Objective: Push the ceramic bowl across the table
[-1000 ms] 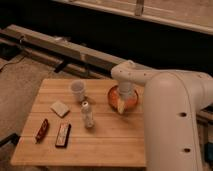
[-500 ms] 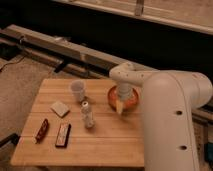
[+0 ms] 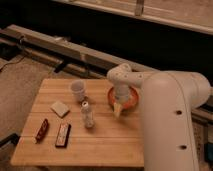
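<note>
The ceramic bowl (image 3: 128, 101), orange-red inside with a paler rim, sits near the far right edge of the light wooden table (image 3: 100, 135). My white arm reaches in from the right and bends down over the bowl, hiding most of its middle. My gripper (image 3: 118, 107) hangs at the bowl's near-left rim, its pale fingertips just above the table top and touching or very close to the rim.
A small white cup (image 3: 78, 90) stands left of the bowl. A small clear bottle (image 3: 87, 115) stands in the table's middle. A pale square pad (image 3: 60, 108), a red-brown packet (image 3: 41, 129) and a dark bar (image 3: 62, 134) lie at the left. A metal rail (image 3: 60, 47) runs behind the table.
The arm and gripper have shifted slightly to the left over the bowl. The bowl and the other things stand where they were.
</note>
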Robot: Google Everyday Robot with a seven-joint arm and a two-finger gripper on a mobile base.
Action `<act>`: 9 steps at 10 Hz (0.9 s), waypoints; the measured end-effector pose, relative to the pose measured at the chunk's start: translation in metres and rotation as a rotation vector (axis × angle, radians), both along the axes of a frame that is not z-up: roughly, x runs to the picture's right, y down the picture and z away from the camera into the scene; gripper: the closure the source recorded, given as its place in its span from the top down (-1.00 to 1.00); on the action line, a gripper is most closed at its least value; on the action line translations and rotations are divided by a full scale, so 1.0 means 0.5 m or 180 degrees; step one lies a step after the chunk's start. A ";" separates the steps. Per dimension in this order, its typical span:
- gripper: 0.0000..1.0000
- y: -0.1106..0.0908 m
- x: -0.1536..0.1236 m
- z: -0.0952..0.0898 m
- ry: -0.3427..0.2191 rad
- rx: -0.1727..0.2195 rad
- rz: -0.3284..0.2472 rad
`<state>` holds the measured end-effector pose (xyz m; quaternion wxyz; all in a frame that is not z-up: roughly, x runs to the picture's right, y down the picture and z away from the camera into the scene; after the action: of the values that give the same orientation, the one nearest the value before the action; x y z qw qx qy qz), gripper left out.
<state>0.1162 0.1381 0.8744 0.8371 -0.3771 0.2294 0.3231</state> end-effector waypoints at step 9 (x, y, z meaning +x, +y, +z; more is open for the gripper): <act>0.60 0.071 -0.051 -0.045 -0.0100 -0.0492 0.0181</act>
<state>0.0905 0.1736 0.8520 0.7995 -0.4520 0.2297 0.3221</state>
